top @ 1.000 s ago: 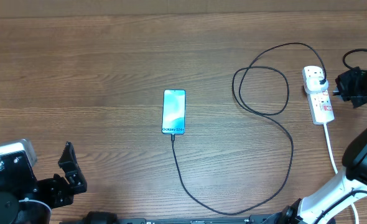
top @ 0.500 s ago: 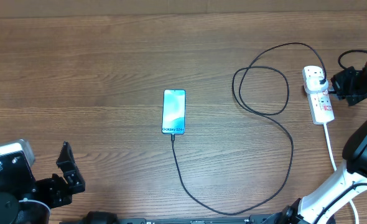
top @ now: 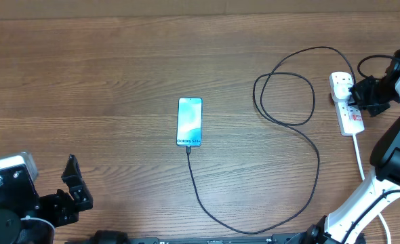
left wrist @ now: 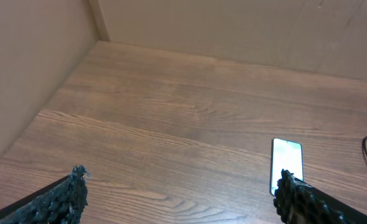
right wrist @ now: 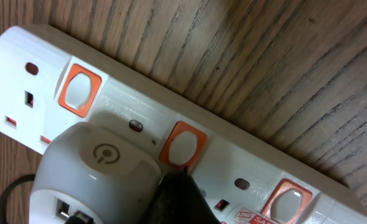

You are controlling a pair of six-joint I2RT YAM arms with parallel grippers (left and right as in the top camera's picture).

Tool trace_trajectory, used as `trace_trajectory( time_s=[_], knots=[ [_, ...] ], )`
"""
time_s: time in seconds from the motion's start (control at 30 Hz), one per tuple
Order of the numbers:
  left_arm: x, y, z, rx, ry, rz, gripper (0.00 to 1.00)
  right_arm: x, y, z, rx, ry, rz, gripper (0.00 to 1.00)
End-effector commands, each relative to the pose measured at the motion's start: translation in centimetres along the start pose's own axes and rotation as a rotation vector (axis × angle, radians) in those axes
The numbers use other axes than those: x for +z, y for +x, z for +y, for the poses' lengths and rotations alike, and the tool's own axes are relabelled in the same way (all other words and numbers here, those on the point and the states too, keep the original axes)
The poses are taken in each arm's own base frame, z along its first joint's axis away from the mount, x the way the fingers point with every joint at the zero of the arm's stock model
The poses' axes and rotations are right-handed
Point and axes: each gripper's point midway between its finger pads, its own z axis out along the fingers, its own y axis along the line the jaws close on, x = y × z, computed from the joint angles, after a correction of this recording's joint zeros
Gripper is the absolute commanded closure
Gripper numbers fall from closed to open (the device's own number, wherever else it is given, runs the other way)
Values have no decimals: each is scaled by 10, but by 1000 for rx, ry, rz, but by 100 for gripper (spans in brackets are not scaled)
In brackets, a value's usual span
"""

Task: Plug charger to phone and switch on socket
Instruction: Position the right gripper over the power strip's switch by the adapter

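The phone [top: 190, 122] lies screen up at mid table, its light blue screen lit; it also shows in the left wrist view [left wrist: 287, 163]. The charger [top: 318, 157], a thin black cable, runs from the phone's near end, loops right and ends at the socket [top: 350, 112], a white strip. In the right wrist view a white adapter [right wrist: 96, 168] sits plugged into the socket [right wrist: 124, 106]. My right gripper [top: 354, 95] is shut, its dark tip [right wrist: 178, 180] touching the orange-rimmed middle switch [right wrist: 185, 146]. My left gripper [left wrist: 182, 175] stands open over bare wood at the near left.
The socket's white cord [top: 361, 163] trails toward the near edge, beside the right arm's base. A cardboard wall [left wrist: 34, 68] borders the table on the left and at the back. Two more orange-rimmed switches [right wrist: 79, 91] sit along the strip.
My right gripper has moved left from beside the socket onto it, its tip now at the middle switch. The left arm has barely shifted.
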Motion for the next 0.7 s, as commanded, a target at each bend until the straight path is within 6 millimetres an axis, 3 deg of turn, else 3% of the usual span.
trace_trajectory(
  time_s=[0.0,0.13,0.27,0.43,0.67],
  knots=[
    [2,0,3,-11,-22,6,0,27,2,8,-23,0,31,96],
    [2,5,4,-3,-27,28,0,32,8,-3,-17,51,57,96],
    [2,9,5,2,-30,44,0,4,3,-11,-15,121,24,96],
    [2,10,3,1,-21,46,0,-26,-8,0,-20,75,7,96],
    [2,10,3,2,-21,49,0,-28,-15,-3,-5,62,-5,96]
  ],
)
